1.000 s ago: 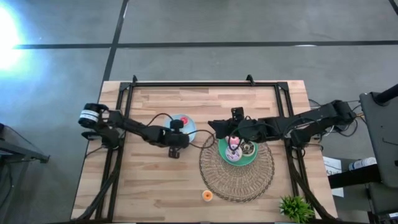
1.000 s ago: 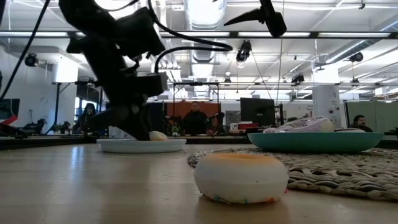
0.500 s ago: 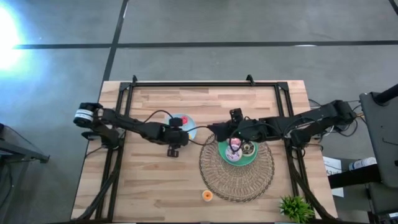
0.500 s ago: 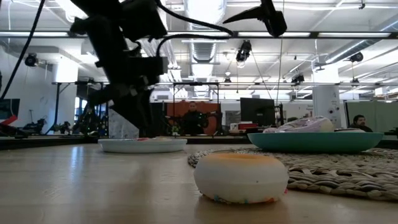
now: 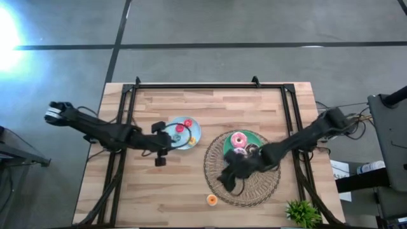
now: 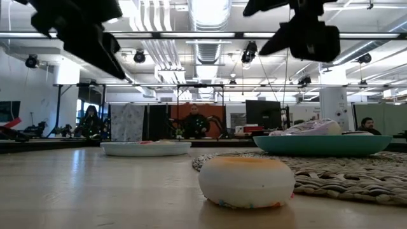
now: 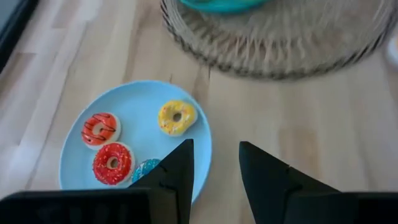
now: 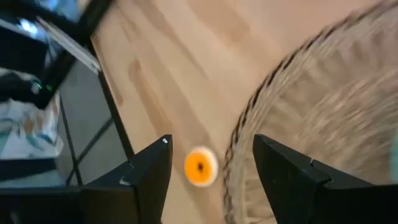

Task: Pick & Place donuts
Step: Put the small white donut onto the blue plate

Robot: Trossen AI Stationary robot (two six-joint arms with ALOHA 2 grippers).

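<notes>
My left gripper (image 5: 169, 142) is open and hangs above the table by the near-left rim of the light-blue plate (image 7: 74, 158). On that plate lie mini donuts: a yellow one (image 7: 176, 117), an orange striped one (image 7: 100, 129), a red one (image 7: 112, 163) and a teal one (image 7: 147, 168), half hidden by a finger. My right gripper (image 5: 227, 180) is open above the near-left part of the wicker mat (image 5: 254, 187). An orange mini donut (image 8: 200, 167) lies flat on the table toward the near edge, and shows in the high view (image 5: 212, 200). The pink donut (image 5: 239, 139) and the dark brown donut (image 5: 253, 151) lie on the green plate (image 5: 227, 147).
The green plate sits on the far part of the wicker mat (image 6: 343, 175). A small green plant (image 5: 303, 212) stands at the table's near right corner. A black frame (image 5: 203, 86) runs along the far edge and both sides. People sit in the room behind (image 6: 198, 121).
My left gripper has drawn back from the light-blue plate toward the table's left and risen. My right gripper has left the green plate and swung toward the near edge, over the mat's near-left part, close to the orange mini donut.
</notes>
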